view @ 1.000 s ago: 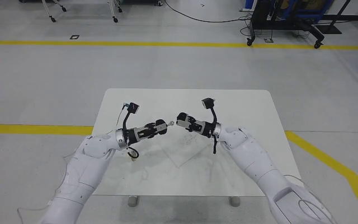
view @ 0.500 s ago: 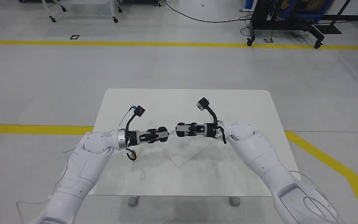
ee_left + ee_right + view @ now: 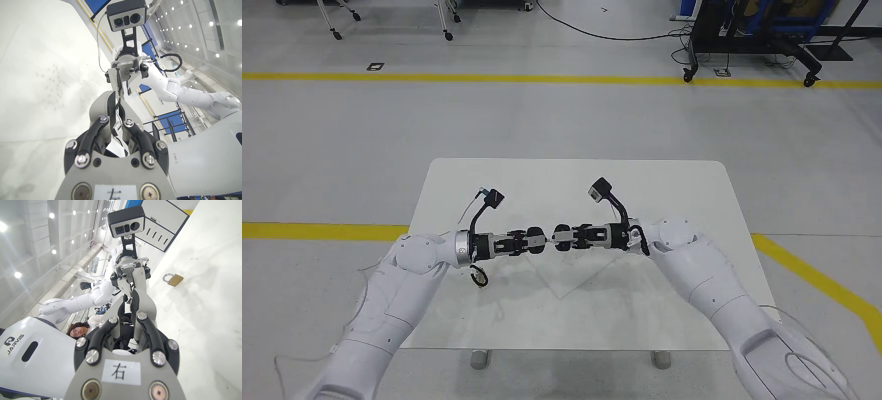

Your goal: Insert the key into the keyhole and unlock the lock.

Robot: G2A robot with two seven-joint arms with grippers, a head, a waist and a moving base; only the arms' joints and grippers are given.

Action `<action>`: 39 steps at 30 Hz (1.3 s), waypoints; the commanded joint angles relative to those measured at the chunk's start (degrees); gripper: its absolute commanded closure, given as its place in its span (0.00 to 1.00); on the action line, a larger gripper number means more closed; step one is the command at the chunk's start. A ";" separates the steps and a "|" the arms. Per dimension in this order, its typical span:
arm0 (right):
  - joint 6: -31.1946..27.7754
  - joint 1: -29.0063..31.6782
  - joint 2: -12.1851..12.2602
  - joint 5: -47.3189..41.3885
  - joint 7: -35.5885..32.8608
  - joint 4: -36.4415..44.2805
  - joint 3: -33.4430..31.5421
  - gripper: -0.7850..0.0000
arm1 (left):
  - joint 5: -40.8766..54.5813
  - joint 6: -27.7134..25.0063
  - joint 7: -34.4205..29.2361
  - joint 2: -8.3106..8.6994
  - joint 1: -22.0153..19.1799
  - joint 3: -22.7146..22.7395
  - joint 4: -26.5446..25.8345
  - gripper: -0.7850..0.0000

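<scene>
My left gripper (image 3: 117, 97) is shut on a small silver key (image 3: 121, 93), whose metal head pokes out past the fingertips. My right gripper (image 3: 123, 91) faces it tip to tip, its fingers nearly shut at the key's head. In the top view the left gripper (image 3: 541, 240) and the right gripper (image 3: 561, 238) meet above the middle of the white table (image 3: 662, 300). A brass padlock (image 3: 174, 280) with a silver shackle lies flat on the table, apart from both grippers. In the right wrist view the right gripper (image 3: 128, 299) stands just short of the left gripper (image 3: 131, 291).
The white table has faint dark scuff marks (image 3: 56, 81) near its middle. Its far edge (image 3: 582, 161) and near edge (image 3: 582, 346) lie well away from both grippers.
Both arms have swung inward and levelled out. The grippers, apart and angled a second ago, now meet tip to tip over the table's middle.
</scene>
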State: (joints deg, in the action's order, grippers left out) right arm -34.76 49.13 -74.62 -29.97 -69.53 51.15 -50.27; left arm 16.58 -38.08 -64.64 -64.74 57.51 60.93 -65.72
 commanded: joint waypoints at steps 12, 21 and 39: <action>0.20 -0.75 0.27 -0.02 -0.19 -1.06 1.66 0.76 | 1.04 -0.99 0.77 0.06 -0.31 -0.48 0.60 1.00; 0.00 -1.70 -0.09 -0.27 0.00 -2.82 2.66 0.80 | 1.23 -1.28 1.39 0.22 -0.19 -0.50 0.39 1.00; -0.10 -2.17 0.45 -2.79 0.10 -2.84 1.83 1.00 | 0.77 -1.29 2.66 0.76 -0.31 0.28 0.16 0.00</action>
State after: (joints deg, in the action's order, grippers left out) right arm -34.53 46.96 -74.37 -32.71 -69.75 48.25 -48.00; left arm 17.34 -39.38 -62.02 -64.15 57.21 60.64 -65.72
